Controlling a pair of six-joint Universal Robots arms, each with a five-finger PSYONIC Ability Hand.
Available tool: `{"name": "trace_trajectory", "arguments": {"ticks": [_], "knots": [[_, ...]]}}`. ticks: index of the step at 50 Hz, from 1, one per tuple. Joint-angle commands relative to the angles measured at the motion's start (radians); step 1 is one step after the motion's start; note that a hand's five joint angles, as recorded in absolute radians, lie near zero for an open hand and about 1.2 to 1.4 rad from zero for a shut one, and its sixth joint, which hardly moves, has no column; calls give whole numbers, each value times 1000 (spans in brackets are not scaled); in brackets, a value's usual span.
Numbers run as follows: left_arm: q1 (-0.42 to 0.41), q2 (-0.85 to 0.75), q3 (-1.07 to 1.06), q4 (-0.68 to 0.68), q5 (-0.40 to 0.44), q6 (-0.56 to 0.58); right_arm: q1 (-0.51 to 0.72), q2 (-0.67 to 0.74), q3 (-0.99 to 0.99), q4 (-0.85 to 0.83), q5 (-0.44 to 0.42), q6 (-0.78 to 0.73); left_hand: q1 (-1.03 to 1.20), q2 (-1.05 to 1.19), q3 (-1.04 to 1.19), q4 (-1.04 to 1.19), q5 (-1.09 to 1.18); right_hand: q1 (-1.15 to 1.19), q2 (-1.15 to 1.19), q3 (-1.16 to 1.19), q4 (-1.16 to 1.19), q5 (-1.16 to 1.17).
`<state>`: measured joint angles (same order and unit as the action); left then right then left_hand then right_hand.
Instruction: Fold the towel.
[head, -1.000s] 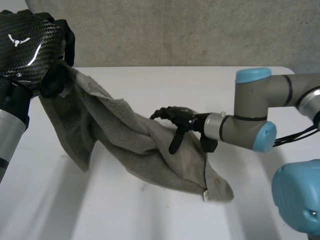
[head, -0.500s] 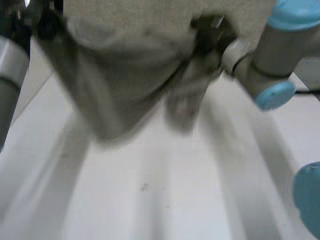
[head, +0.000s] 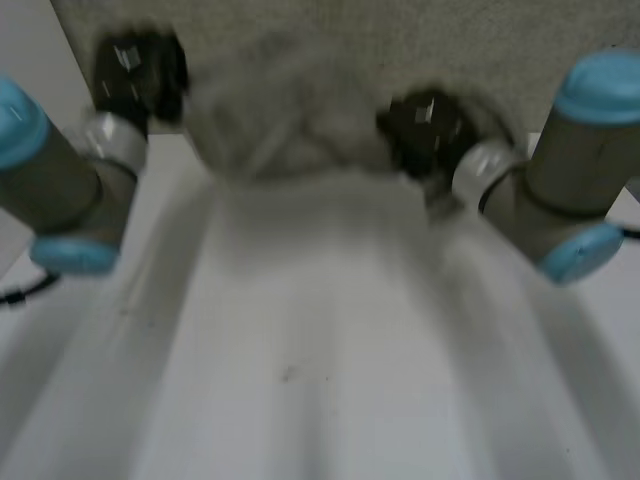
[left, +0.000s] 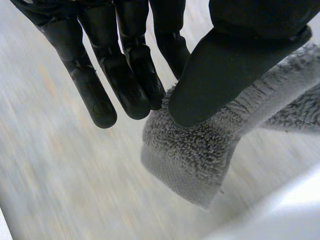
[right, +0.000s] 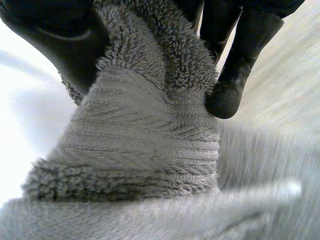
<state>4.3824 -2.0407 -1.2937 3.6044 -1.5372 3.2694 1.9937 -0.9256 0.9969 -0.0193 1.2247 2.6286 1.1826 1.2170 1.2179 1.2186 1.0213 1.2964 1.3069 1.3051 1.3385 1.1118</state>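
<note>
The grey towel (head: 285, 125) is stretched in the air between both hands at the table's far side. My left hand (head: 140, 70) grips its left end and my right hand (head: 425, 125) its right end. In the left wrist view the thumb (left: 225, 70) pinches a towel corner (left: 195, 160) against the fingers (left: 125, 75). The right wrist view has the thumb (right: 65, 45) and a fingertip (right: 227, 97) pinching a hemmed towel edge (right: 150, 145), with the cloth spreading out beyond the hand.
The white table (head: 320, 350) runs bare from under the towel toward the camera. A grey wall (head: 400, 40) stands right behind the hands. Both arms (head: 60, 190) (head: 570, 180) reach forward along the table's sides.
My right hand has lifted its end of the towel up off the table, and both hands have carried the towel to the far side. My right hand went from resting on the cloth to pinching its edge.
</note>
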Motion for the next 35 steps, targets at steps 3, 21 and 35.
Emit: {"name": "trace_trajectory", "arguments": {"ticks": [3, 21, 35], "knots": [[8, -93, -277, 31, 2, 7, 0, 105, 273, 9, 22, -119, 214, 179, 178, 178, 200, -39, -49, -47, -81, -29], [32, 168, -440, 25, 2, 3, -52, -208, 514, -60, 94, 33, 214, 179, 178, 178, 200, -1122, -1132, -1131, -1164, -1112], [31, 229, -553, 88, 0, 6, -182, -257, 402, 100, 78, 217, 214, 179, 178, 178, 200, -1059, -1069, -1067, -1101, -1049]]}}
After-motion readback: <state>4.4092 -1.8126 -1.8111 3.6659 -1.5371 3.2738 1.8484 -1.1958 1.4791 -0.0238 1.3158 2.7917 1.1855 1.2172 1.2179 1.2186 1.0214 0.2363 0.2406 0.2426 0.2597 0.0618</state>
